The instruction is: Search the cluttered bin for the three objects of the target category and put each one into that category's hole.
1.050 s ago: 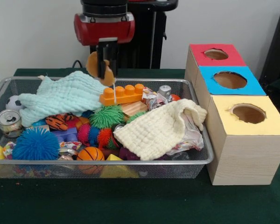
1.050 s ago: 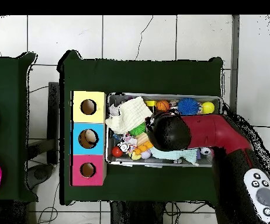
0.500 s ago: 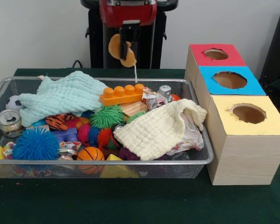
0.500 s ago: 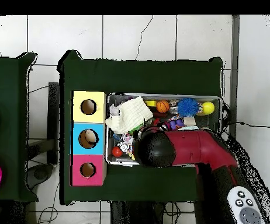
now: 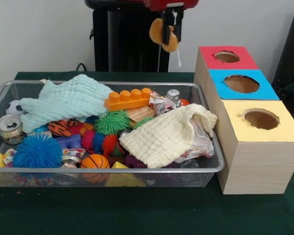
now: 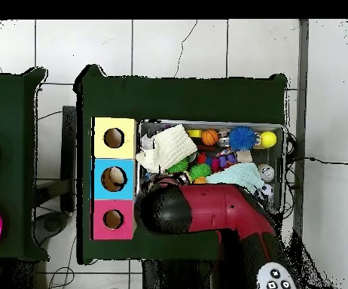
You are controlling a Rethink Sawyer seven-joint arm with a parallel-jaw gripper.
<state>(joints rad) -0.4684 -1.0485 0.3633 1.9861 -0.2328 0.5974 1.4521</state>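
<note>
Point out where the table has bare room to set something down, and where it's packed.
Free: the green table strip in front of the wire bin and the yellow box. Packed: the bin, filled edge to edge with cloths, balls and the orange block. The tool holds a tan object above the bin's far edge.

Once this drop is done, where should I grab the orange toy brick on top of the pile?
Take the orange studded plastic brick across its long flat sides, coming from above. It lies nearly level on top of the clutter, uncovered, so the gripper probably has room.
</note>
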